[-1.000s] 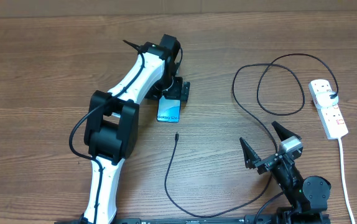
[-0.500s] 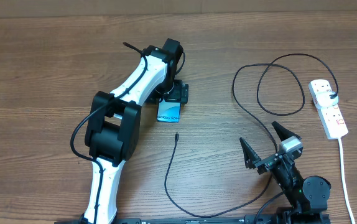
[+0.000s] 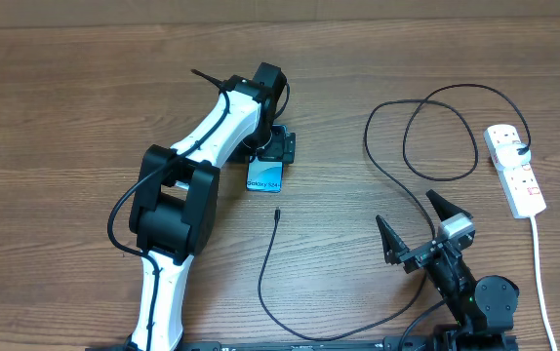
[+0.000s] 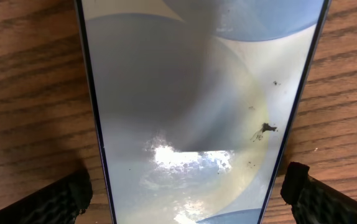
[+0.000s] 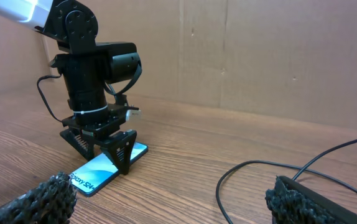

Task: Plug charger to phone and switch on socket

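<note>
Left gripper spread wide, fingers either side of the phone at its far end, clamping nothing. Right gripper also released, well right of the phone. Risk: glossy glass slab on smooth wood table; an off-centre squeeze could skid or twist it. Charger is thin, limp black cable, tip just off the phone's near end. Socket, rigid white plastic, far right of the phone.

The left arm stretches toward one o'clock, wrist pointing straight down, left gripper spread wide; the right gripper sits raised at five o'clock, jaws equally wide.
</note>
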Controlling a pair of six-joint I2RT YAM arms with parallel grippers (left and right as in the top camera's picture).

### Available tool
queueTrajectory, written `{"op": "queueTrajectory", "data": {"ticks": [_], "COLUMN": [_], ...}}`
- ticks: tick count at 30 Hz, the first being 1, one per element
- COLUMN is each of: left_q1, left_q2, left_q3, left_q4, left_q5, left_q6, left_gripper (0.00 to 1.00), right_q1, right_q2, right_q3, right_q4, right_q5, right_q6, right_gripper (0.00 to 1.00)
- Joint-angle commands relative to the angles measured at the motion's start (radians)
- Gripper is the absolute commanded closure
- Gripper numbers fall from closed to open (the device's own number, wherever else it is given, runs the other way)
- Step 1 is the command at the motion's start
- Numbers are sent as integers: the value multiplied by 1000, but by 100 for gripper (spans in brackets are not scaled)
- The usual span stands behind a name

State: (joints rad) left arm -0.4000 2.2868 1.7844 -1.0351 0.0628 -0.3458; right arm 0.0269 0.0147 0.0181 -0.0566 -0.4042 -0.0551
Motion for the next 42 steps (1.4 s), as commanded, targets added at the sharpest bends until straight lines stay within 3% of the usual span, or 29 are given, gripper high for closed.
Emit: {"op": "queueTrajectory", "data": {"ticks": [1, 26, 34, 42], "left_q1": [0, -1, -1, -1], "left_q2": [60, 61, 61, 61], "left_q3": [-56, -62, -62, -62], "left_q4": [0, -8, -21, -83], "left_q5": [16, 14, 15, 15], "left_q6": [-18, -51, -51, -51], "left_gripper": [0, 0, 20, 20], "right_q1": [5, 5, 5, 5], "right_q2": [-12, -12, -12, -12], "right_q3": [-10, -10, -10, -10], "right_q4": [2, 2, 2, 2], "right_q5": [-1, -1, -1, -1], "right_q6": [5, 5, 5, 5], "right_gripper": [0, 0, 0, 0]}}
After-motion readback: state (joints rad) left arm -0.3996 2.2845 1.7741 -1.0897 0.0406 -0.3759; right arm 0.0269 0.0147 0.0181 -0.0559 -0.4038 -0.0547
